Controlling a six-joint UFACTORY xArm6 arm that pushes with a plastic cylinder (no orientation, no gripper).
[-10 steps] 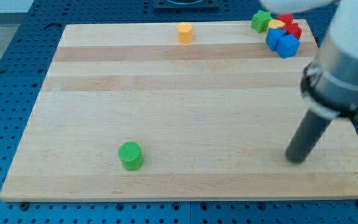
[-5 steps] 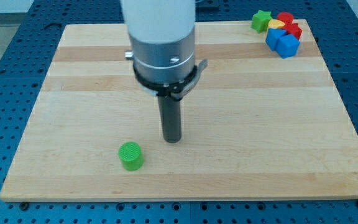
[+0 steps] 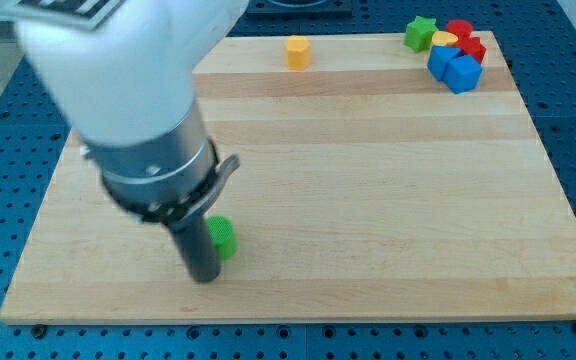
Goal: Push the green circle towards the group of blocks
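The green circle (image 3: 224, 238) stands near the board's bottom left, partly hidden behind the rod. My tip (image 3: 204, 276) is at the circle's lower left, touching or nearly touching it. The group of blocks sits at the view's top right: a green star (image 3: 420, 33), a yellow block (image 3: 444, 39), two red blocks (image 3: 465, 38) and two blue blocks (image 3: 454, 68), packed close together.
A lone yellow block (image 3: 298, 51) stands at the top edge, left of the group. The wooden board (image 3: 368, 200) lies on a blue perforated table. The arm's white and grey body covers the board's upper left.
My tip has swept from the board's right across the middle to the lower left of the green circle. The circle has moved a little up and to the right.
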